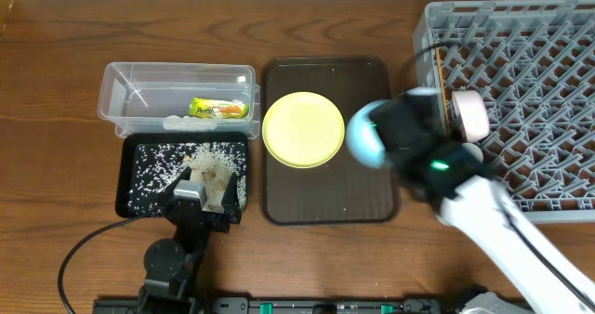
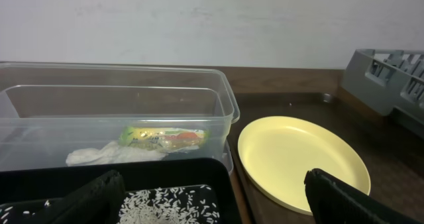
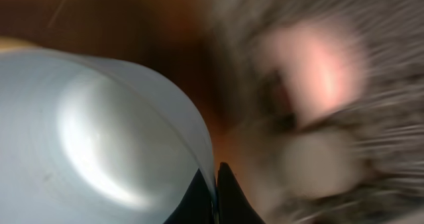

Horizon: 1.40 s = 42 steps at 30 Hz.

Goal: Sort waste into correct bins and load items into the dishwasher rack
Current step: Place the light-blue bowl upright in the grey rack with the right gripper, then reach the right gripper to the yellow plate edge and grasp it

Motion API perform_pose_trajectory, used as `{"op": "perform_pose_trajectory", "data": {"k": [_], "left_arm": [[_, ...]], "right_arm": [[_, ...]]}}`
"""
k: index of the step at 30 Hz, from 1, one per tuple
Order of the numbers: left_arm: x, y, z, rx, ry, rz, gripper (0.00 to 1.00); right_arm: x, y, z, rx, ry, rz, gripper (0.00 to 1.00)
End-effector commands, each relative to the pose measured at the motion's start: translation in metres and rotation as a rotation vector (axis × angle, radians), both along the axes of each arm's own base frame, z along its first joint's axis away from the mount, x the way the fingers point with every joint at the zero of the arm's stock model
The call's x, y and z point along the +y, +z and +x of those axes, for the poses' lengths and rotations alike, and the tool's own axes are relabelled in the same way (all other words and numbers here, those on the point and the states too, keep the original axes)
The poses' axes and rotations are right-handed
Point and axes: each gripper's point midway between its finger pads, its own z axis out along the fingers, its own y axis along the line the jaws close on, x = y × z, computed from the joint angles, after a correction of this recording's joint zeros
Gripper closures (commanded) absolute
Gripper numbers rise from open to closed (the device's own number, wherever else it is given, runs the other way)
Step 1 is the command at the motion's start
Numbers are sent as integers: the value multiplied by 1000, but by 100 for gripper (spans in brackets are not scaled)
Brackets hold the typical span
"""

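Observation:
My right gripper (image 3: 214,194) is shut on the rim of the light blue bowl (image 1: 363,133), held above the right edge of the brown tray; the bowl fills the left of the right wrist view (image 3: 99,131). The pinkish-white bowl (image 1: 470,114) stands on edge in the grey rack (image 1: 548,63). The yellow plate (image 1: 303,128) lies on the brown tray. The wrapper (image 1: 218,108) and white scrap (image 2: 106,155) lie in the clear tub (image 1: 177,77). Rice (image 1: 163,165) is scattered in the black tray (image 1: 130,179). My left gripper (image 2: 212,197) is open over the black tray. A wooden chopstick is at the rack's left side.
The dark brown serving tray (image 1: 325,193) lies mid-table between the bins and the rack. The rack's corner shows at the right of the left wrist view (image 2: 391,78). My right arm (image 1: 521,240) stretches from the front right.

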Motion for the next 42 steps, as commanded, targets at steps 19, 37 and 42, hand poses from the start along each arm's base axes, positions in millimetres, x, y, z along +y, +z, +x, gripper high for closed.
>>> {"op": "perform_pose_trajectory", "data": {"k": [19,37,42], "left_arm": [[1,-15,0,33,1,15,11],[1,-16,0,33,1,15,11],[1,-16,0,33,1,15,11]], "right_arm": [[-244,35,17,80,-633,-697,99],[-178,-42,68,243,-336,-799,99],[-163,-31,69,208,-318,-819,66]]}}
